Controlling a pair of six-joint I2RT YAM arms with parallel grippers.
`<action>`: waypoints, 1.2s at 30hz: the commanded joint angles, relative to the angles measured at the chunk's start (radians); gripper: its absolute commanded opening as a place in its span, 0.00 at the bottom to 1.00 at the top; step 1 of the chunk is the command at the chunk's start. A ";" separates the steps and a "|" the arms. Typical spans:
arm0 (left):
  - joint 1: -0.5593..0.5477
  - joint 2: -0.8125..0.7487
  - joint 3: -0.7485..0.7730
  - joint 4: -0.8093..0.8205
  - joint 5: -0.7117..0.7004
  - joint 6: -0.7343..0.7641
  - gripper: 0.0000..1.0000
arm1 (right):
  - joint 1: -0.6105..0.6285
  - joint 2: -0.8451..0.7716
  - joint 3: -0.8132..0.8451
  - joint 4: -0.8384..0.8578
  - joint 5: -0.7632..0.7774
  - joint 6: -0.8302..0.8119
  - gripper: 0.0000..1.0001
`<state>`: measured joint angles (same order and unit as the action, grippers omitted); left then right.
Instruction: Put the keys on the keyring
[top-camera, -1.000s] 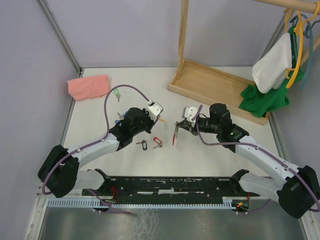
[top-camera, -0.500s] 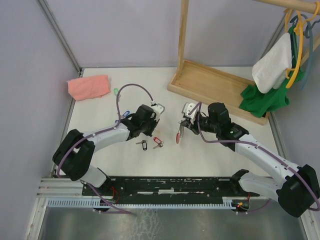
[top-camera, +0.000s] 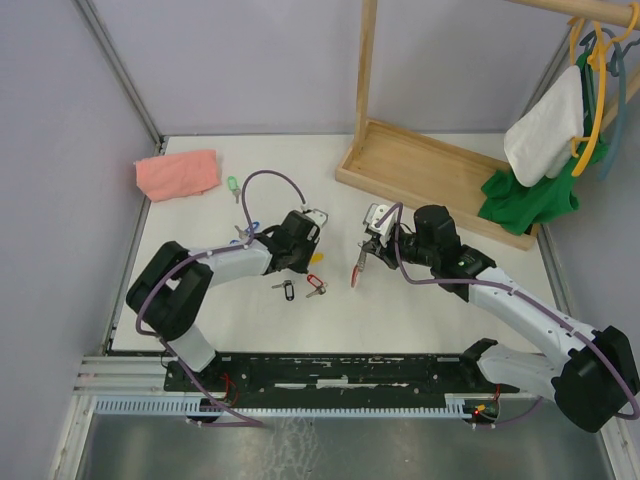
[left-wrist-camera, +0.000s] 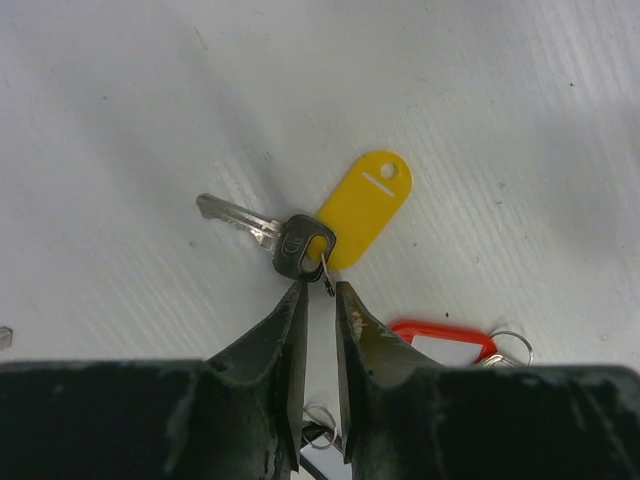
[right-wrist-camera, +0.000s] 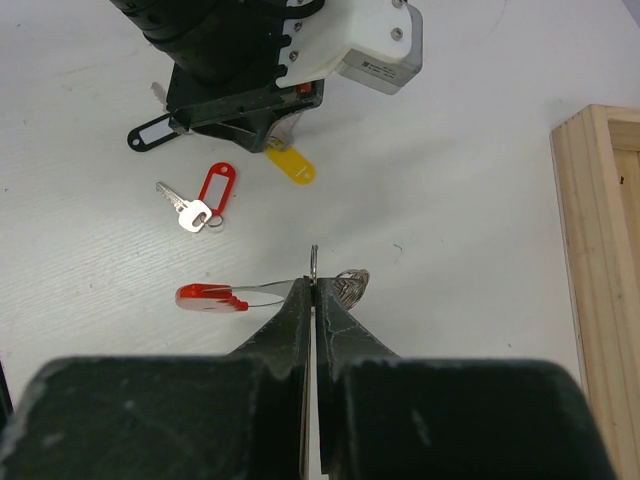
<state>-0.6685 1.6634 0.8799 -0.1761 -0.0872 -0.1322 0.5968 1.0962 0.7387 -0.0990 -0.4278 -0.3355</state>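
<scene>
My left gripper (left-wrist-camera: 320, 288) (top-camera: 306, 252) is low over the table, its jaws a narrow gap apart. Its tips are at the small wire ring of the yellow-tagged key (left-wrist-camera: 365, 205) (top-camera: 316, 258). I cannot tell whether they touch the ring. My right gripper (right-wrist-camera: 314, 285) (top-camera: 362, 256) is shut on the keyring (right-wrist-camera: 210, 297) (top-camera: 357, 270), gripping its silver wire loop with the red crescent out to the left. A red-tagged key (top-camera: 316, 286) (right-wrist-camera: 215, 188) and a black-tagged key (top-camera: 287, 290) lie just in front of the left gripper. A blue-tagged key (top-camera: 250, 228) and a green-tagged key (top-camera: 233, 186) lie further back left.
A pink cloth (top-camera: 177, 173) lies at the back left. A wooden rack base (top-camera: 430, 170) stands at the back right, with its post rising beside it. Green and white clothes (top-camera: 530, 190) hang at the far right.
My left gripper has swung down and nearer, from above the table to the yellow-tagged key. My right gripper has shifted slightly right with the keyring.
</scene>
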 joint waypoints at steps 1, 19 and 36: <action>0.006 -0.081 -0.040 0.065 -0.034 -0.052 0.26 | 0.004 -0.005 0.030 0.040 -0.004 0.018 0.01; 0.004 -0.117 -0.150 0.259 -0.028 -0.085 0.40 | 0.006 -0.010 0.027 0.046 -0.028 0.023 0.01; 0.001 -0.091 -0.150 0.277 -0.041 -0.103 0.29 | 0.005 -0.007 0.027 0.047 -0.034 0.024 0.01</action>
<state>-0.6689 1.5810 0.7322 0.0559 -0.1085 -0.1978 0.5976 1.0962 0.7387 -0.0990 -0.4442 -0.3252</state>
